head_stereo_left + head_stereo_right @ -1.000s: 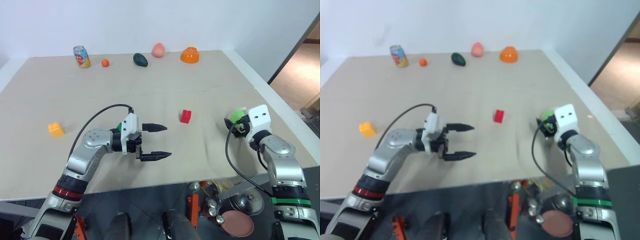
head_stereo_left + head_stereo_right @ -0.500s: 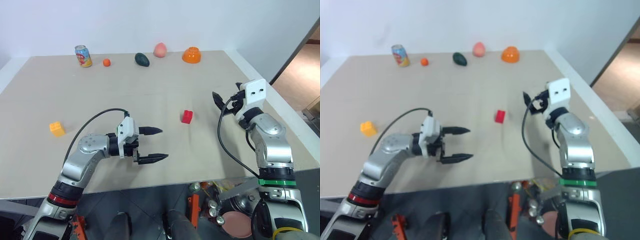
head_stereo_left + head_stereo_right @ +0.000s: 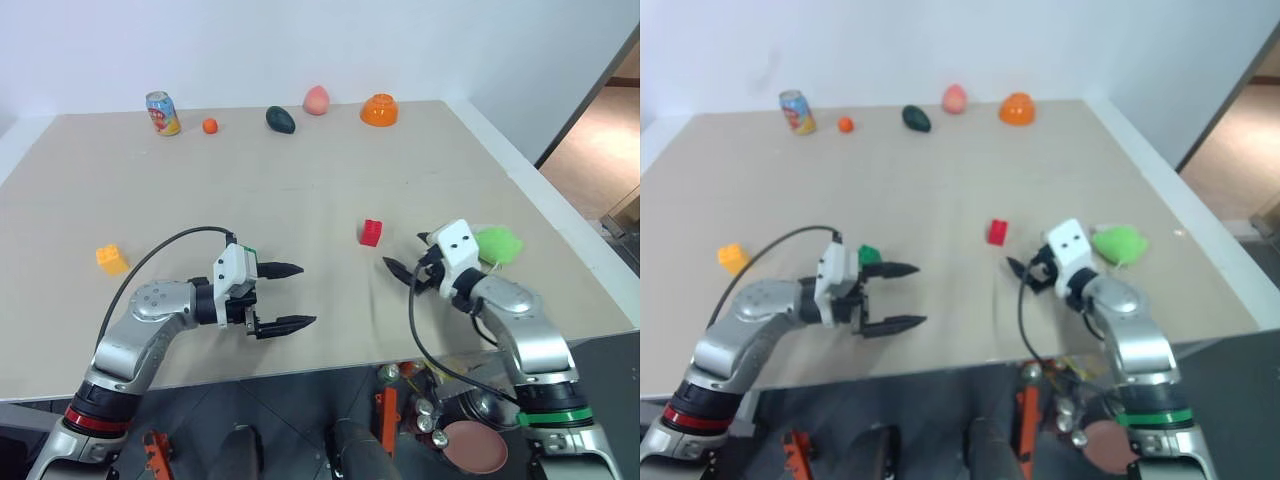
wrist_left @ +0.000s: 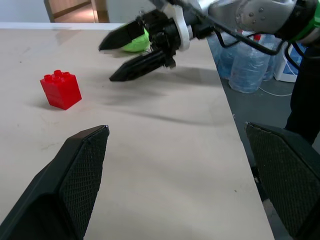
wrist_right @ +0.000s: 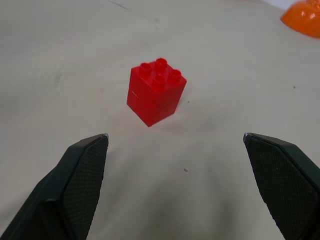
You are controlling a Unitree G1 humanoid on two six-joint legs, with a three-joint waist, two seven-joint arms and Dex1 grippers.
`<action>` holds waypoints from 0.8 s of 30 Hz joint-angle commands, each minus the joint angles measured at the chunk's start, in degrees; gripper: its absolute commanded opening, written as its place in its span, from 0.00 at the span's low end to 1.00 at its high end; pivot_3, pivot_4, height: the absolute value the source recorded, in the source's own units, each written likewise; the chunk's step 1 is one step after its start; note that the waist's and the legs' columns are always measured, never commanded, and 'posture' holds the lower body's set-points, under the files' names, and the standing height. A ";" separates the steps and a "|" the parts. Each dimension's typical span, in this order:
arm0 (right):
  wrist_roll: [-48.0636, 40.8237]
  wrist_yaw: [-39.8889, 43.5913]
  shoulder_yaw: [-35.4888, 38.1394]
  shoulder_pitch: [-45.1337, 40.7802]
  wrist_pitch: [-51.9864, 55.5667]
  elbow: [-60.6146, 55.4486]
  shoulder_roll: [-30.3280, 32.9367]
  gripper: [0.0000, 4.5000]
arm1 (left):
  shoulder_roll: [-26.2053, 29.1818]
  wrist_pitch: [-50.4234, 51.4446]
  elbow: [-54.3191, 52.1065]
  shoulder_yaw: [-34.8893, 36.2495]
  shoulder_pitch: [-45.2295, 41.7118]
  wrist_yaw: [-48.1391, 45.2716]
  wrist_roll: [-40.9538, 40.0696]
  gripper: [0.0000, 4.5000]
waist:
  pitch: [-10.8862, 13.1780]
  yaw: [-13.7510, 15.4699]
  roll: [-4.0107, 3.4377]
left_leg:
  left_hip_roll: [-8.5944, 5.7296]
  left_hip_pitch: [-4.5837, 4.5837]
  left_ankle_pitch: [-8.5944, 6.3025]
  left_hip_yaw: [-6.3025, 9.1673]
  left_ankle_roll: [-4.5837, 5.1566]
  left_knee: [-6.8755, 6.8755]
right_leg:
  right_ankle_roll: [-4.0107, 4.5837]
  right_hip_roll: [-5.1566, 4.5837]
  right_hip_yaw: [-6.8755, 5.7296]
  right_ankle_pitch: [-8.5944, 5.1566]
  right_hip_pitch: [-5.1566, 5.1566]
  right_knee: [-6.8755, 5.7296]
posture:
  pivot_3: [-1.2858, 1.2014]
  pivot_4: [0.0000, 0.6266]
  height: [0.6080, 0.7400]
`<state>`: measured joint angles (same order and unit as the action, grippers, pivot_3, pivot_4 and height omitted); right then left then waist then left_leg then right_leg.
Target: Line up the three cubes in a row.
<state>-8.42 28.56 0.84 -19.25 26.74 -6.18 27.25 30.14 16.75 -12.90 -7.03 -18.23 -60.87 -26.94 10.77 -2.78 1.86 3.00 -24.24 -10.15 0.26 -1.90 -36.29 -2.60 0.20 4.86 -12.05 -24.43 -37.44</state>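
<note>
Counting three cubes: red cube (image 3: 371,232), green cube (image 3: 869,254), yellow-orange cube (image 3: 111,259).

Beige table (image 3: 300,190) — 3 cubes: red cube (image 3: 372,232), yellow-orange cube (image 3: 111,259), green cube (image 3: 869,254).

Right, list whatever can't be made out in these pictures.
- green cube: head views, mostly hidden behind the white wrist block of the left claw; its studs can't be seen.
- lime-green plush: left wrist view, partly covered by the right claw.
- soda can: head views, print too small to read.
- orange bowl: right wrist view, cut off by the edge.
</note>
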 commanded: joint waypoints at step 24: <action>3.04 -17.33 -1.72 -9.85 17.58 -1.55 -13.34 0.99 | 0.47 0.19 -3.68 2.45 2.89 6.08 0.50 1.00 | 0.00 0.00 0.00 | 0.00 -0.09 0.00 0.00 0.00 0.05 | -0.02 -0.02 -0.01 -0.03 -0.09 0.01 | 0.52 0.24 0.99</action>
<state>-5.51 11.89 -1.32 -27.75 44.54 -7.29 14.24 30.25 18.34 -16.19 -6.15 -15.61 -55.27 -26.78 10.77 -2.78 1.85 2.99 -24.34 -10.15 0.26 -1.90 -36.24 -2.62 0.18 4.85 -12.07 -24.53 -37.42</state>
